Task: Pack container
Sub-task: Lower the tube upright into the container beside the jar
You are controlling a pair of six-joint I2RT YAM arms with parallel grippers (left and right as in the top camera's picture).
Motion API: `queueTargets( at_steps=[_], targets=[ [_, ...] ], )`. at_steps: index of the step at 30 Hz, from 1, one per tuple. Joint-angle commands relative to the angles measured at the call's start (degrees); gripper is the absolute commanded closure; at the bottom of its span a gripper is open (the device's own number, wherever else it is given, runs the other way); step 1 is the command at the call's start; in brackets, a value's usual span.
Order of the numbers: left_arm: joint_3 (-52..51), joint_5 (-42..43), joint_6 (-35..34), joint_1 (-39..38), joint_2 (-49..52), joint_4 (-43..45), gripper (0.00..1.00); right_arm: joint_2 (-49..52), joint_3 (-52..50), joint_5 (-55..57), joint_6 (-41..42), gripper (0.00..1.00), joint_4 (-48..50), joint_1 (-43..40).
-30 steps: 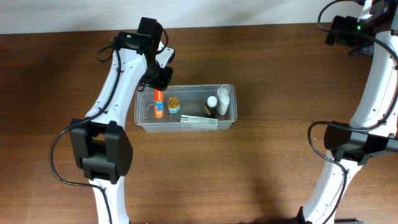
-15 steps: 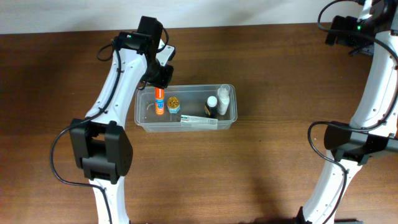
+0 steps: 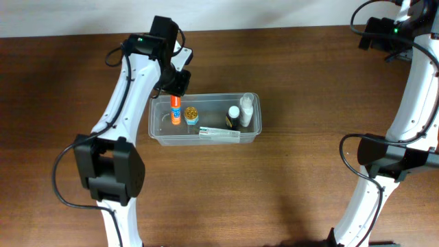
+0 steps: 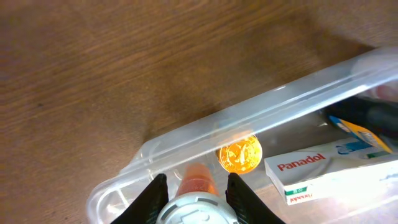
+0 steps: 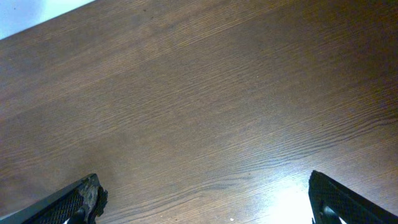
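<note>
The left elbow (image 3: 110, 168) has shifted slightly; left end effector (image 4: 194, 186) clamps orange tube (image 3: 175, 112) inside container (image 3: 250, 136); right end effector (image 5: 205, 186) gapes empty.

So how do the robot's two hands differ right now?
The left hand is closed on an orange tube, while the right hand is wide open and holds nothing. The left hand is above the left end of the clear container; the right hand is far off, over the wooden table. Both are dark two-finger hands pointing down.
</note>
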Motion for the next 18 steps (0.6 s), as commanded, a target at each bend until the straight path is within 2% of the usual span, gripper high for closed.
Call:
queueTargets(
  at_steps=[1, 18],
  targets=[
    [-0.2, -0.3, 1.0, -0.2, -5.3, 0.1, 0.74, -1.4, 0.9, 0.5, 0.2, 0.01, -0.3, -0.1],
    [-0.2, -3.8, 0.7, -0.2, -12.7, -2.5, 0.73, -1.4, 0.9, 0.5, 0.2, 0.02, -0.3, -0.1]
  ],
)
